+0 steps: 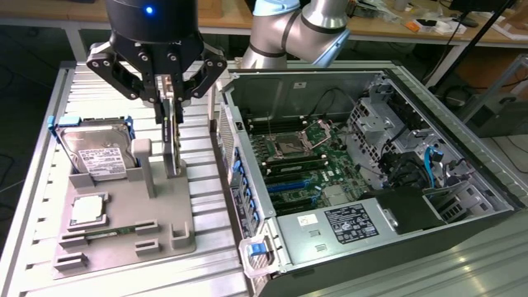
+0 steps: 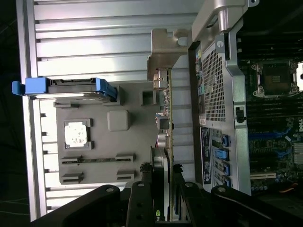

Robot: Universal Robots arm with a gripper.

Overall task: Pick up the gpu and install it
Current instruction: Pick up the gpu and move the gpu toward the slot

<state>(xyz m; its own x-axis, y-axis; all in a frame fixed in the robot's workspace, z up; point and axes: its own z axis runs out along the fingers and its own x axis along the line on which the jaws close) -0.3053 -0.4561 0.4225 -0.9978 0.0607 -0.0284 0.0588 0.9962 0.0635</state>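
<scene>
My exterior camera sits high on the near side, looking down and away across the table [image 1: 198, 142] toward the benches [image 1: 396, 31] at the far end. It stands well back, with the tray [image 1: 123, 229] on the exterior view's left and the open case [image 1: 297, 93] on its right. My wrist camera rides behind the gripper [image 1: 170, 117], looking almost straight down past its fingers [image 2: 141, 203], much nearer. Both views share the tray, the drive [image 1: 95, 148], the gpu [image 2: 166, 123] edge-on, and the case's socket [image 1: 293, 147].
</scene>
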